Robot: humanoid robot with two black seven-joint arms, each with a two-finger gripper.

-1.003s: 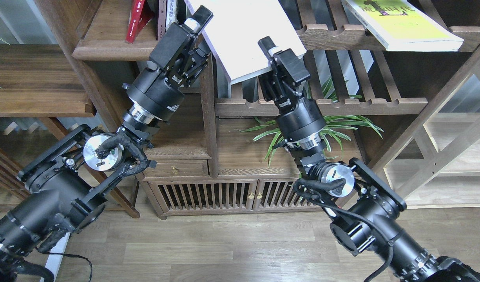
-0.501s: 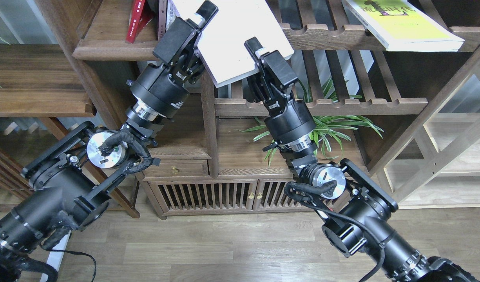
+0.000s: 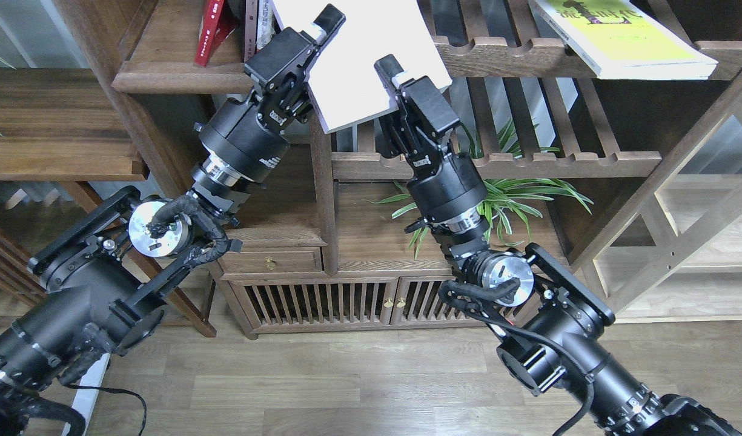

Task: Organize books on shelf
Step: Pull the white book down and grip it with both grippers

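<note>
White and thick, the pale book hangs tilted between the left gripper and right gripper, each clamped on an edge, just right of the shelf. Uneven pulling could twist it loose. Three of the books: this, a red one standing, a yellow-green one on the rack.

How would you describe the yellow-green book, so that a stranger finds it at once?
Look at the slatted rack at the top right of the bookcase. The yellow-green book lies flat on it, alone. The white book is plain and held by both arms; the red book stands upright at the left.
</note>
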